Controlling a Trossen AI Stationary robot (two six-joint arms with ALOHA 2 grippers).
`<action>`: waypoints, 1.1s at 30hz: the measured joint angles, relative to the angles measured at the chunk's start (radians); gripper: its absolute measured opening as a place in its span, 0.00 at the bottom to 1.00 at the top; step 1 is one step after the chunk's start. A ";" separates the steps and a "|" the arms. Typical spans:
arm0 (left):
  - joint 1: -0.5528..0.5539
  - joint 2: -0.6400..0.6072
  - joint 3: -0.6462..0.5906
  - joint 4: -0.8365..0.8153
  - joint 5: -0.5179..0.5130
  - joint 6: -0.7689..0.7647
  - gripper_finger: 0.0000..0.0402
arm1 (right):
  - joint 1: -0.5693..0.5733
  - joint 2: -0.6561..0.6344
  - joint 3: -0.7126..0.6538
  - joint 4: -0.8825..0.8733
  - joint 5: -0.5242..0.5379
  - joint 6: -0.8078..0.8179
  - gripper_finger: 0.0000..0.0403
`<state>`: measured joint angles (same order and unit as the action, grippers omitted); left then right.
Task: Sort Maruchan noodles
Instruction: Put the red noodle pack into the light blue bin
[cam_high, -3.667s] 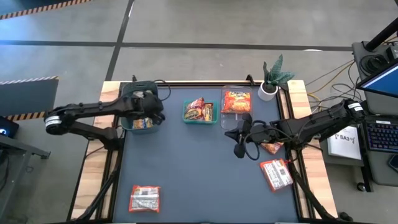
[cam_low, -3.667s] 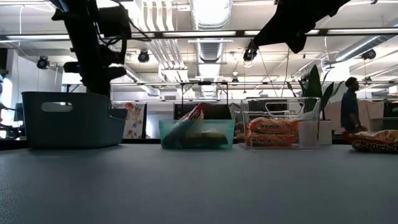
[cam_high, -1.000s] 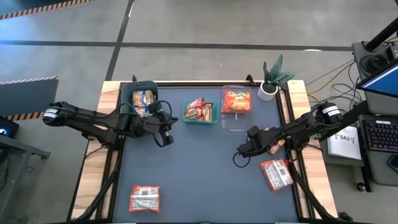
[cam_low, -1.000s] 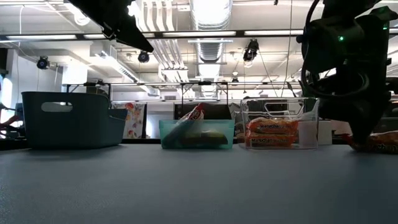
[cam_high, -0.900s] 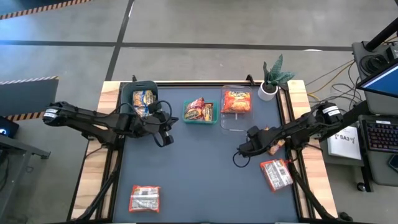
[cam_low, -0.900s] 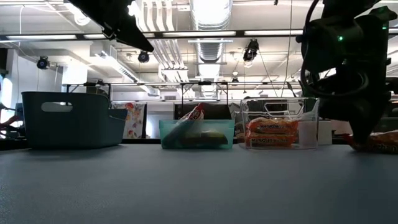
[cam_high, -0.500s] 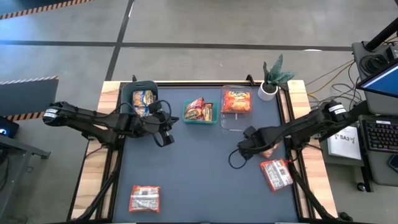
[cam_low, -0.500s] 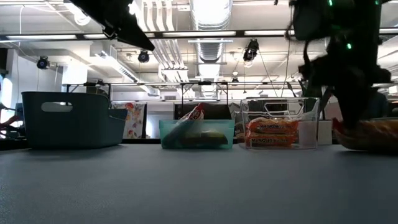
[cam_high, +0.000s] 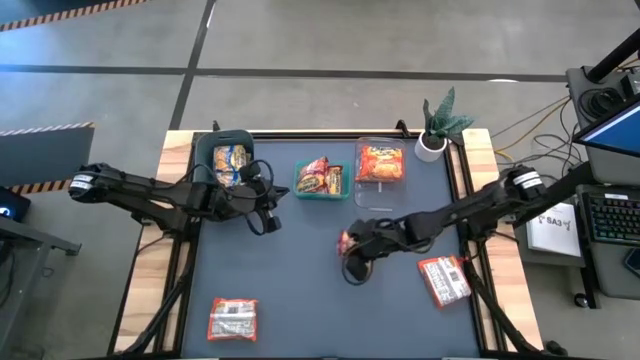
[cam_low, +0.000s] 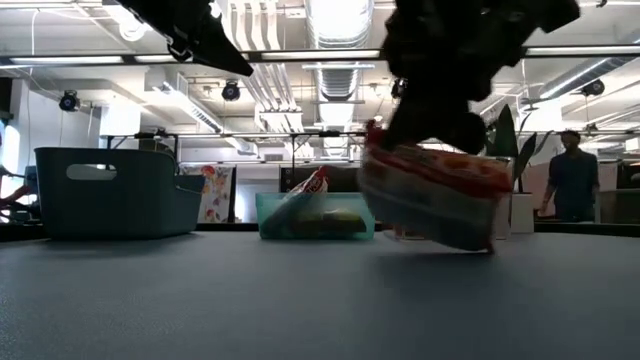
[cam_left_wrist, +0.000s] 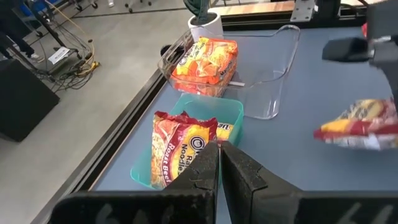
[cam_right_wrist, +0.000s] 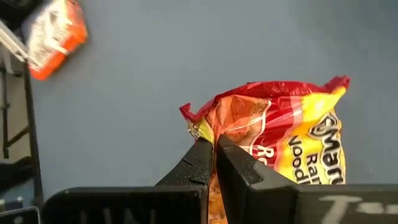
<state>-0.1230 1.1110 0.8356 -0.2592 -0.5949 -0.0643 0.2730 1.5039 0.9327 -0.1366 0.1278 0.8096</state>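
The right claw (cam_right_wrist: 213, 144) is clamped on the edge of a red-and-yellow Maruchan noodle packet (cam_right_wrist: 280, 134), which hangs above the middle of the tabletop (cam_high: 300, 270). The left claw (cam_left_wrist: 219, 148) is pressed together and holds nothing, near the dark teal bin (cam_high: 222, 150).

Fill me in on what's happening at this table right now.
The right gripper is shut on a red-and-yellow noodle packet, holding it off the table near the middle. The left gripper is shut and empty, hanging beside the dark bin. Other packets already sit in the teal bin and the clear bin; two more lie loose on the table.
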 joint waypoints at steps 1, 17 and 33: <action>0.000 0.000 0.000 0.000 0.000 0.000 0.00 | -0.002 0.020 0.009 0.019 0.003 -0.020 0.02; -0.001 0.002 0.000 0.036 0.051 -0.064 0.00 | -0.023 0.253 0.229 -0.157 0.030 -0.096 0.28; -0.065 0.310 0.000 0.183 0.223 -0.128 0.00 | 0.039 -0.072 -0.013 -0.284 0.082 0.240 0.53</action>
<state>-0.1883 1.4212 0.8352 -0.0759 -0.3717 -0.1926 0.3119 1.4322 0.9201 -0.4209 0.2098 1.0493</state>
